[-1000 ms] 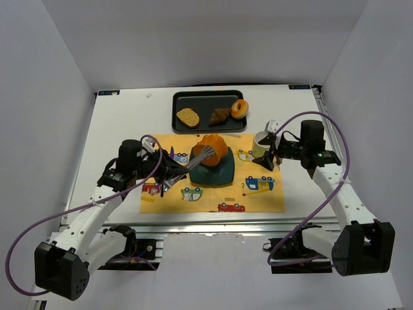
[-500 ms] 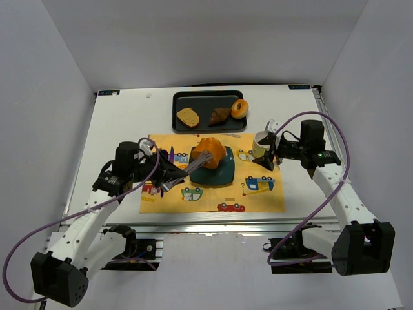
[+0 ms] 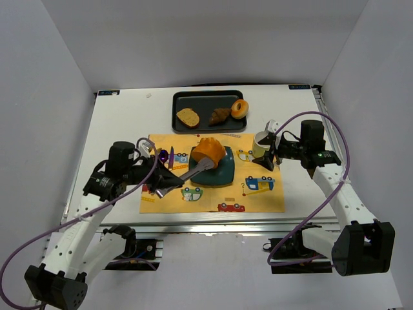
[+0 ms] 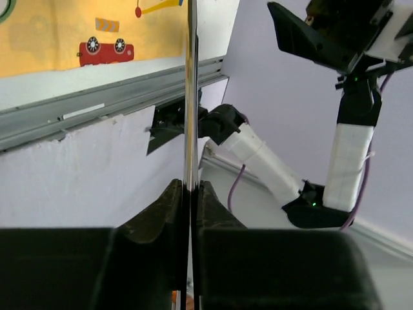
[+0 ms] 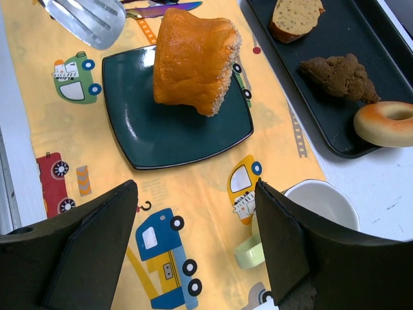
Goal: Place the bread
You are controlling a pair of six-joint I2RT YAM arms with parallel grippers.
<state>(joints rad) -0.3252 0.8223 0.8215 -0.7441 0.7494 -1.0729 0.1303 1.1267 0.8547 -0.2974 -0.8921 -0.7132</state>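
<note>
No legible text, brand or number is showing anywhere. The yellow placemat is displaying only cartoon vehicles and road markings. The blue stickers at the table's far corners are reading as blurs.

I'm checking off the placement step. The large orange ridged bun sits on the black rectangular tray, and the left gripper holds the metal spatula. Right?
Not quite. The right wrist view shows the large orange ridged bun on the dark teal square plate, not the black rectangular tray. The left gripper does hold the metal spatula.
</note>
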